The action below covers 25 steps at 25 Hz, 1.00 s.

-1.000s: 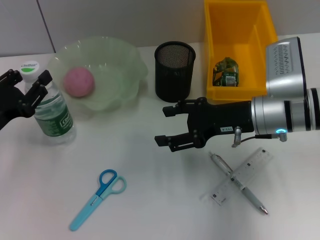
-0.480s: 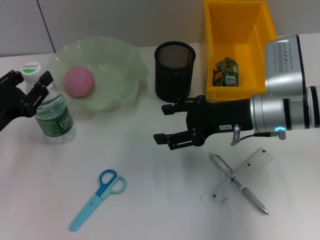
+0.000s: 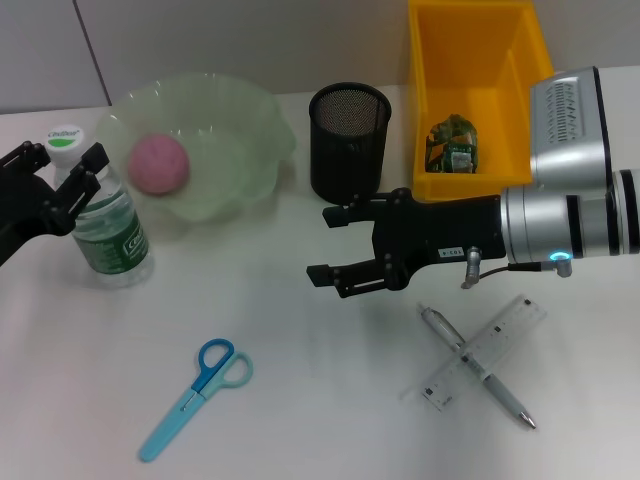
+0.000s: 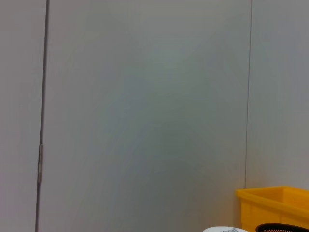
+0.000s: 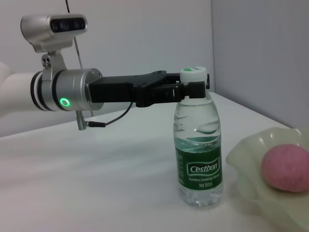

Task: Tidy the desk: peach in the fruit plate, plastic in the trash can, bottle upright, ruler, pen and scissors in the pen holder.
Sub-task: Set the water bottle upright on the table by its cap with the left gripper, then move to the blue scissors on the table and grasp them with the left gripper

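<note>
one bottle [image 3: 108, 222] upright near desk [image 3: 320, 400] left edge, left gripper [image 3: 55, 185] jaws spread around its neck. right gripper [image 3: 335, 250] mid-desk, jaws open, empty. one scissors [image 3: 195, 396] near front edge, blades toward front-left corner. one pen [image 3: 478, 367] crossed under one ruler [image 3: 485, 353] front-right. one peach [image 3: 158, 164] in fruit plate [image 3: 250, 150].

On the white surface [image 3: 300, 400] in front of you stand an upright water bottle [image 3: 103, 222], a pale green fruit plate [image 3: 225, 150], a black mesh pen holder [image 3: 349, 142] and a yellow bin [image 3: 480, 60]. Nearer you lie blue scissors [image 3: 195, 396], and a pen [image 3: 478, 366] crossed with a clear ruler [image 3: 484, 353].
</note>
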Tool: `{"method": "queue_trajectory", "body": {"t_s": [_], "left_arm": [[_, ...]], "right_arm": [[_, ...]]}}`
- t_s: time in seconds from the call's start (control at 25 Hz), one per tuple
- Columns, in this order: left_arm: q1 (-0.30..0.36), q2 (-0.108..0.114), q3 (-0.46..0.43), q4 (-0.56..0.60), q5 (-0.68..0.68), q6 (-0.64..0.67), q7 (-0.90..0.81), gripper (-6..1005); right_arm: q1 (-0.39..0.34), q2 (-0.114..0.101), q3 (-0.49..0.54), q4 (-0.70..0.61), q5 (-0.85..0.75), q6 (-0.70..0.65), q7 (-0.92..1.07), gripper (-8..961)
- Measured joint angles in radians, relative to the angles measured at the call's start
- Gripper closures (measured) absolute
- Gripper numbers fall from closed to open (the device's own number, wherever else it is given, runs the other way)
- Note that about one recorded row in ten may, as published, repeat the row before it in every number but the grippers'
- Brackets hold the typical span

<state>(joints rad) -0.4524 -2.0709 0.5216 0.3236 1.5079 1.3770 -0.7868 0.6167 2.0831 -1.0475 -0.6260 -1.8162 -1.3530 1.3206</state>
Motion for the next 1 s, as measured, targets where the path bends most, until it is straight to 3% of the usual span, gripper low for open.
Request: {"method": "queue_trajectory", "body": {"t_s": [0.32, 0.72, 1.0], "left_arm": [[0.006, 0.0, -0.007, 0.0, -0.001, 0.008, -0.011, 497], [0.02, 0.004, -0.009, 0.014, -0.004, 0.068, -0.028, 290], [0.095, 0.008, 0.018, 0.204, 0.014, 0.182, -0.305, 189]], "right_arm": [[0.0, 0.0, 0.0, -0.003, 0.0, -0.001, 0.0, 139], [-0.001, 0.0, 0.003, -0.002, 0.0, -0.004, 0.0, 139], [0.0, 0.0, 0.001, 0.0, 0.0, -0.007, 0.0, 139]]}}
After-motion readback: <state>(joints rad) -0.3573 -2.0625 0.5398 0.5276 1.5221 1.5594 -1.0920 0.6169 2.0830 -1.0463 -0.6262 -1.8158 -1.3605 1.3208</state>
